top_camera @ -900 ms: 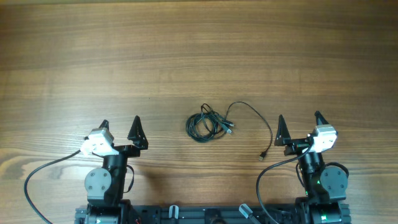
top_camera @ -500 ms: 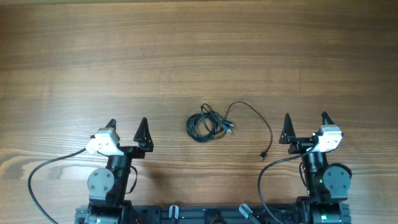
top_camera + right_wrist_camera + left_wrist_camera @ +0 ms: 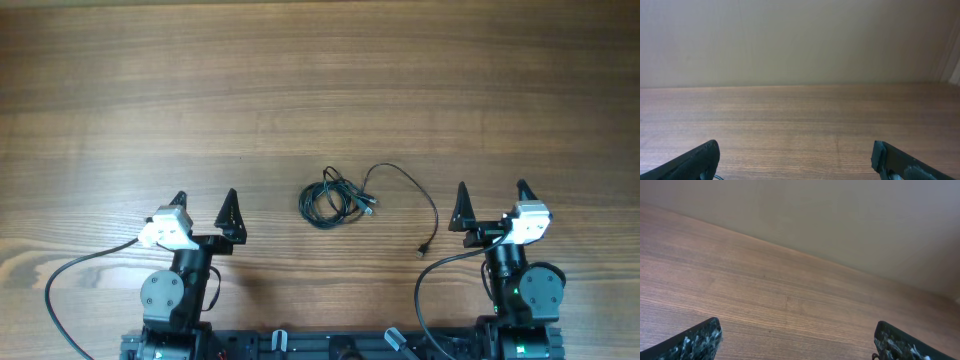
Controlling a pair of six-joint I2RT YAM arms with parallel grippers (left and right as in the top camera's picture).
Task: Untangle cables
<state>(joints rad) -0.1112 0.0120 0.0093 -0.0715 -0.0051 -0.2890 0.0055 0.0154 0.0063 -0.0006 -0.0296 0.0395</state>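
The cables (image 3: 330, 200) lie as a small tangled coil of thin black wire near the table's middle, with metal-tipped plugs at its right side (image 3: 370, 205). One strand loops right and ends in a plug (image 3: 423, 249). My left gripper (image 3: 204, 207) is open and empty, left of the coil. My right gripper (image 3: 490, 201) is open and empty, right of the loose plug. The wrist views show mostly bare table between my open left fingertips (image 3: 695, 342) and my open right fingertips (image 3: 900, 160); only small bits of the cables show at the bottom edge of those views.
The wooden table (image 3: 320, 90) stretches far behind the cables. The arms' thick black cords (image 3: 60, 290) curl at the near edge by the bases. A plain wall (image 3: 800, 40) stands beyond the table's far edge.
Both grippers shifted a little to the right and nearer between the first earlier frame and the second, then held still. The cables have not moved.
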